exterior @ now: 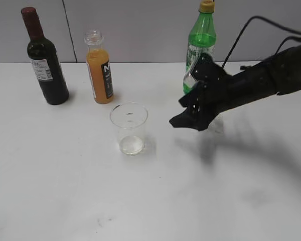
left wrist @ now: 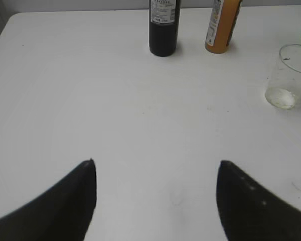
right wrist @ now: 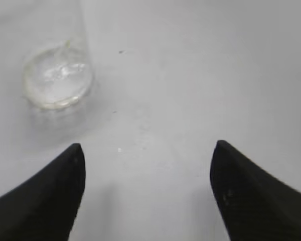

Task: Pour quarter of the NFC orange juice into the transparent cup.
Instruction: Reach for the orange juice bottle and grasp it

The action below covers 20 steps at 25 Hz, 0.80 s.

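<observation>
Nearest the exterior camera lies bare white tabletop point(exterior: 80, 201), and nothing stands on this front stretch. A little farther back, near the middle, stands the transparent cup point(exterior: 129, 128), a clear, thin-walled, slightly tapered plastic tumbler, upright and holding no juice; only a faint glint shows at its base. To its right, close but apart from it, the right end effector point(exterior: 188, 119) hangs low over the tabletop on its black arm. Its wrist view shows both dark fingers spread wide with nothing between them, the cup's base off to the upper left. The left end effector point(left wrist: 155, 170) is likewise released and empty, set well short of the bottles, and does not show in the exterior view.

Along the back stand three bottles: a dark glass wine bottle with a red top point(exterior: 45, 60) at left, then the NFC orange juice point(exterior: 100, 68), a small clear plastic bottle of opaque orange liquid with a black label and an uncapped neck, just behind and left of the cup, and a tall green plastic soda bottle point(exterior: 201, 42) behind the right arm.

Judging by this, the task stands at the approach: no bottle is grasped and no pouring has begun. The next move calls for an end effector to reach the juice bottle's body, skirting the cup, and close squarely on it.
</observation>
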Motion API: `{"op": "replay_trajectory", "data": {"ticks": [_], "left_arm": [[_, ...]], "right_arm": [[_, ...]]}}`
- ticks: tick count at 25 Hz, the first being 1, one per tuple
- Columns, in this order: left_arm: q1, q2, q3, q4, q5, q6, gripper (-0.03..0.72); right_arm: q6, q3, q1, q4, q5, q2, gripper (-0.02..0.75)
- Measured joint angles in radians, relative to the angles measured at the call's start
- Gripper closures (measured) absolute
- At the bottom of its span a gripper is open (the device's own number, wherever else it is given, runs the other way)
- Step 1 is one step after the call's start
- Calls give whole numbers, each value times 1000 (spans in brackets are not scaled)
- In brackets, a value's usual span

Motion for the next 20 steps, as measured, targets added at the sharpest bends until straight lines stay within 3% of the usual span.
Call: {"op": "replay_trajectory", "data": {"ticks": [4, 7, 10, 14, 17, 20], "left_arm": [[0, 0, 0, 0, 0, 0, 121], [0, 0, 0, 0, 0, 0, 121], [0, 0, 0, 0, 0, 0, 121], [0, 0, 0, 0, 0, 0, 121], [0, 0, 0, 0, 0, 0, 121], [0, 0, 0, 0, 0, 0, 121]], "right_arm": [[86, 0, -38, -2, 12, -131, 151], [116, 0, -49, -3, 129, -233, 158], [121, 1, -49, -4, 374, -323, 164], [122, 1, -49, 15, 833, -406, 166], [122, -13, -50, 150, 1157, -433, 170], [2, -65, -69, 484, 1330, -441, 194]]}}
